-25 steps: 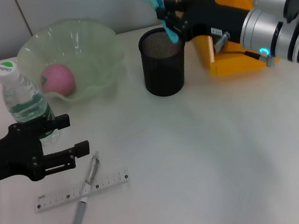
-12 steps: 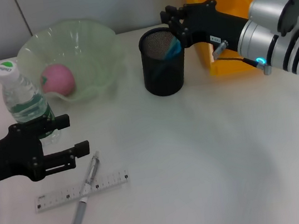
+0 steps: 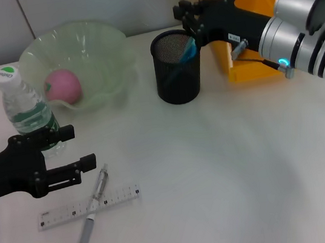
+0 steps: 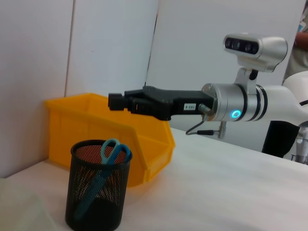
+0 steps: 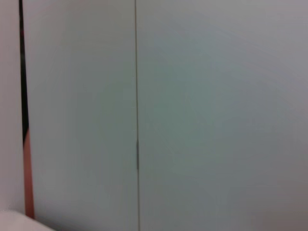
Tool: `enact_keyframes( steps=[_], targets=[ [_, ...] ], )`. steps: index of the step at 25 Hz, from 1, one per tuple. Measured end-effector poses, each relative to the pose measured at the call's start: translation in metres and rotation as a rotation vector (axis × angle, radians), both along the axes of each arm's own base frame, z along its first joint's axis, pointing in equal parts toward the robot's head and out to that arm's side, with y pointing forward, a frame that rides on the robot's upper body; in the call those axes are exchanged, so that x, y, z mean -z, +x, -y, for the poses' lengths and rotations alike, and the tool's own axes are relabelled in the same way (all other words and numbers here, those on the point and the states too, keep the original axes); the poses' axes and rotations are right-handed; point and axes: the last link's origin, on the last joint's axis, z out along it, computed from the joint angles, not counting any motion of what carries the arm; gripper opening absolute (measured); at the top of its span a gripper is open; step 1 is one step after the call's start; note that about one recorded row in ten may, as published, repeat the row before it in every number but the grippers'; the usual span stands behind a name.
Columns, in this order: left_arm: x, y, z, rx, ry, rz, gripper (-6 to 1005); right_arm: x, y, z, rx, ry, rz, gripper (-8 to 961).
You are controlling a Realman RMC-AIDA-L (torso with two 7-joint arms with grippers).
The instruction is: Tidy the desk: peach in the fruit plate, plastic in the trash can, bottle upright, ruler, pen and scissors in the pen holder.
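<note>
Scissors [image 3: 182, 57] now inside mesh pen holder [image 3: 178, 76].
Right gripper [image 3: 186, 15] released, lifted slightly above rim; left gripper [image 3: 76, 149] unmoved, jaws apart, beside bottle [image 3: 24, 109].

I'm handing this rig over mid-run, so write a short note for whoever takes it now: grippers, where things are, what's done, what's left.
Right gripper: nearly closed, holding nothing, above the black mesh pen holder.
Left gripper: open, idle beside the clear plastic water bottle.
Done: teal-handled scissors in the holder; pink peach in the pale green fruit plate; bottle upright.
Left: silver pen lying across the clear ruler on the white table; both go in the holder.
No plastic trash in view.
</note>
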Motion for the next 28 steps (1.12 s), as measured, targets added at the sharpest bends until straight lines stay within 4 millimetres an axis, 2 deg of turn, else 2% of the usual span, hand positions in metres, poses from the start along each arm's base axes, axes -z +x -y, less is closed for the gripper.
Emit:
enact_keyframes(
  steps=[7, 17, 19, 25, 28],
  targets=[
    [0.0, -0.001, 0.0, -0.004, 0.002, 0.0, 814, -0.005, -0.004, 0.004, -0.006, -0.044, -0.086, 139],
    [0.0, -0.001, 0.0, -0.005, 0.005, 0.0, 814, -0.023, 0.006, 0.019, 0.008, -0.097, -0.198, 529],
    [-0.001, -0.001, 0.0, -0.002, 0.003, 0.0, 814, -0.033, 0.01, 0.027, -0.008, -0.162, -0.206, 585],
    [-0.003, 0.0, 0.0, -0.001, -0.008, 0.004, 814, -0.06, 0.016, 0.073, -0.148, -0.558, -0.135, 696],
    [-0.003, 0.001, 0.001, 0.003, -0.014, 0.008, 814, -0.064, 0.02, 0.08, -0.152, -0.61, -0.104, 752]
  ],
)
